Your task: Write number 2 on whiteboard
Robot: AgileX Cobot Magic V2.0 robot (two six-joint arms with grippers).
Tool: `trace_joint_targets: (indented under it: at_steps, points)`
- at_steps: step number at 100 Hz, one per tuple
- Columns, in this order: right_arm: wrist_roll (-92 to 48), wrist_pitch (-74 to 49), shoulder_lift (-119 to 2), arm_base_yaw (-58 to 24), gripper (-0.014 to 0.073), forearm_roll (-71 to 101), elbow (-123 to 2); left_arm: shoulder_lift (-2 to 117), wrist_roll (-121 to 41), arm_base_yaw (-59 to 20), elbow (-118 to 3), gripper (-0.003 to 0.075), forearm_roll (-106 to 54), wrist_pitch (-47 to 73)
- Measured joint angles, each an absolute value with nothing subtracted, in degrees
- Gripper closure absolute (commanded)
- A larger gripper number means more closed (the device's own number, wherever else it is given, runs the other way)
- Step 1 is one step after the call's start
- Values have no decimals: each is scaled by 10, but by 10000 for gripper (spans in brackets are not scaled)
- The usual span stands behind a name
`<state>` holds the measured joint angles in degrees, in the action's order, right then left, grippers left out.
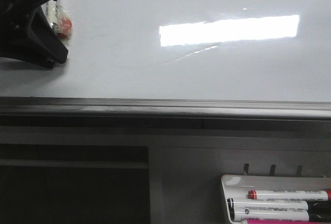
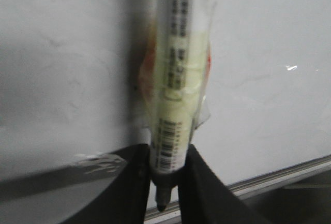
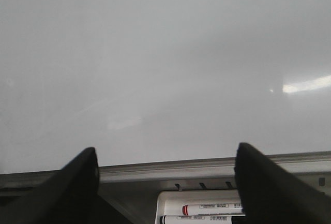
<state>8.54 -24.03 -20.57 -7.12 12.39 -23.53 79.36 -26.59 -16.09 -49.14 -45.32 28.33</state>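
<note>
**Marker held at the board, no stroke drawn yet**

Nearest the camera in the front view, a white marker tray point(image 1: 230, 182) is seen low on the right, with a red-capped marker point(image 1: 287, 194) and a black-capped marker point(image 1: 269, 212) lying in it. Just behind it the grey metal lower edge point(image 1: 165, 107) of the board is crossed. Beyond that, the whiteboard point(image 1: 155, 74) fills the view, glossy, with a bright rectangular reflection point(image 1: 230, 30) right of centre.

The left gripper point(image 1: 49, 30) is placed at the far upper left of the board. In the left wrist view its jaws are clamped on a whiteboard marker point(image 2: 176, 79), a white barrel wrapped in clear film; whether the tip touches the board cannot be told. The right gripper point(image 3: 165, 169) is held with jaws wide apart and empty, facing the board above the tray.

The number 2 is not seen on the board in any view; only faint smudges show. The step in hand is judged to be positioning before the first stroke. Next, the tip would need to be pressed lightly to the board, then the top loop, the diagonal and the base stroke traced under steady contact.
</note>
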Motion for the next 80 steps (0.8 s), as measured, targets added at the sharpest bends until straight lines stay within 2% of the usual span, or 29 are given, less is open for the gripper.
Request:
trace_joint_targets:
  at_steps: [16, 30, 49, 63, 80]
  points:
    - [62, -240, -206, -74, 101, 129, -243, 791, -298, -162, -497, 741, -451, 292]
    - [-72, -257, -214, -118, 101, 193, -293, 749, -414, -186, -520, 741, -444, 345]
    - [-297, -349, -302, -242, 101, 306, -402, 661, -613, -253, -550, 741, -390, 491]
    - [-358, -394, -392, -333, 101, 319, -462, 610, -677, -300, -552, 741, -293, 542]
    - [-376, -377, -485, -423, 101, 319, -510, 564, -691, -325, -552, 741, -233, 554]
